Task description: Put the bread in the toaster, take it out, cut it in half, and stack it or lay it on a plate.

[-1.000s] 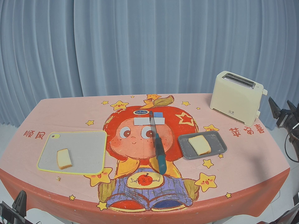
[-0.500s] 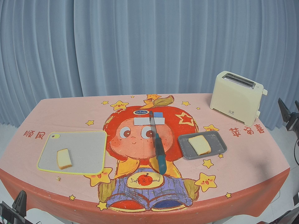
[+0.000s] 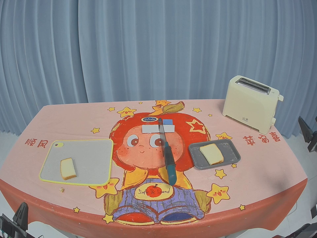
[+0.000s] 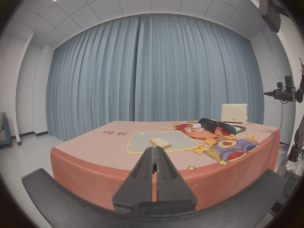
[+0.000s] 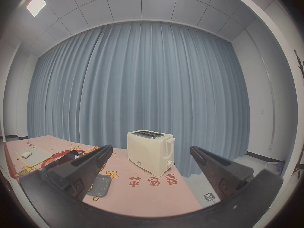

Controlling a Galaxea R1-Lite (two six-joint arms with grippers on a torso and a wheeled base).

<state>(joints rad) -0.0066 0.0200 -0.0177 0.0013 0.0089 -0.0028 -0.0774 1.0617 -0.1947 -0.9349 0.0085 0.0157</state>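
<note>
Right claw (image 5: pixel 150 148) agape before the toaster (image 5: pixel 147 157)

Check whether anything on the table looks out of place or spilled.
Only what looks like a small crumb lies on the tablecloth, just off the cutting board's near edge. One bread piece lies flat on the board, a second bread piece on the grey tray, the knife between them.

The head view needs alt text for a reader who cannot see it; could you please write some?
A piece of bread lies on a cutting board at left, and another piece on a grey plate at right. Between them lies a teal-handled knife; a cream toaster stands at the far right.
</note>
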